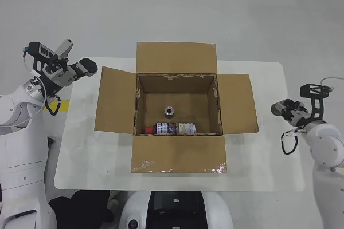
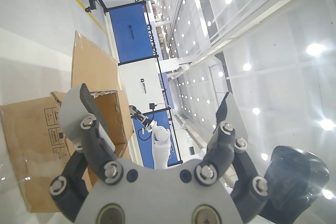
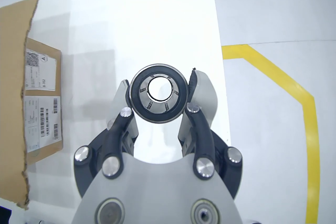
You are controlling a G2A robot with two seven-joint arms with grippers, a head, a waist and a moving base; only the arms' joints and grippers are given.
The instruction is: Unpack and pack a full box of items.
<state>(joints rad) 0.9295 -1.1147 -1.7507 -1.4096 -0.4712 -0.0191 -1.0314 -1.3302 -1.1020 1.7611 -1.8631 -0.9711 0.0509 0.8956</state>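
The box (image 1: 178,156) sits open in the middle of the worktop (image 1: 86,160), all four flaps folded out. Inside it, a can (image 1: 175,127) lies on its side against the near wall, with a small metal ring (image 1: 169,111) just behind it. A second ring (image 3: 159,93) is out of the box, clamped by its outer rim in the right arm's jaws, past the box's right flap and above the worktop's edge. That grip looks like the weak point: two narrow pads on a smooth round rim could let the ring twist or slide free. If it drops this far from the box, it may roll off the worktop rather than settle. The right arm (image 1: 327,143) is bent in from the side with its wrist angled down over the worktop. The left arm (image 1: 23,109) is raised beyond the box's left flap, its jaws wide apart and empty, pointing up and across the box.
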